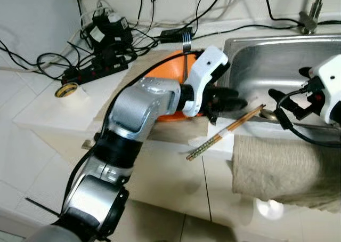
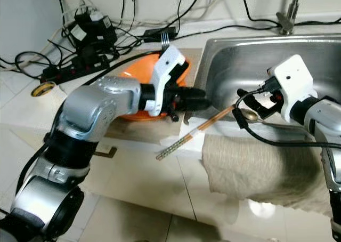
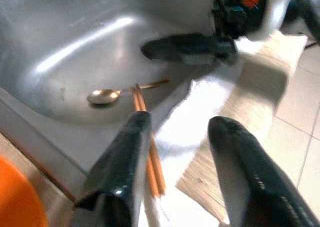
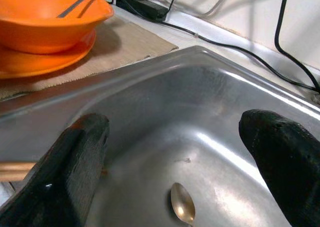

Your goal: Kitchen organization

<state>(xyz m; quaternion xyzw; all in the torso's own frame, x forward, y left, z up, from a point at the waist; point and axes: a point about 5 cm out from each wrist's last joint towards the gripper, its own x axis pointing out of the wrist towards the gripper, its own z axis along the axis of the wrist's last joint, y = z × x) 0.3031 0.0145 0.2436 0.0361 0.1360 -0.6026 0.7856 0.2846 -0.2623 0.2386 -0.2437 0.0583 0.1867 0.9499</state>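
Chopsticks (image 1: 224,134) lie tilted across sink (image 1: 277,55) front rim, tips over a spoon (image 4: 182,208) in the basin. Left gripper (image 3: 180,162) hovers just above them, jaws released, empty. Right gripper (image 4: 175,152) over basin, fingers apart. Likely pick-up step; next: lower left gripper & close on sticks

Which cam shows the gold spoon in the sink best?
Left wrist view: the small gold metal spoon shows bowl and handle on the sink floor. Right wrist view catches just its bowl; the eye views show it partly hidden at the sink's front edge.
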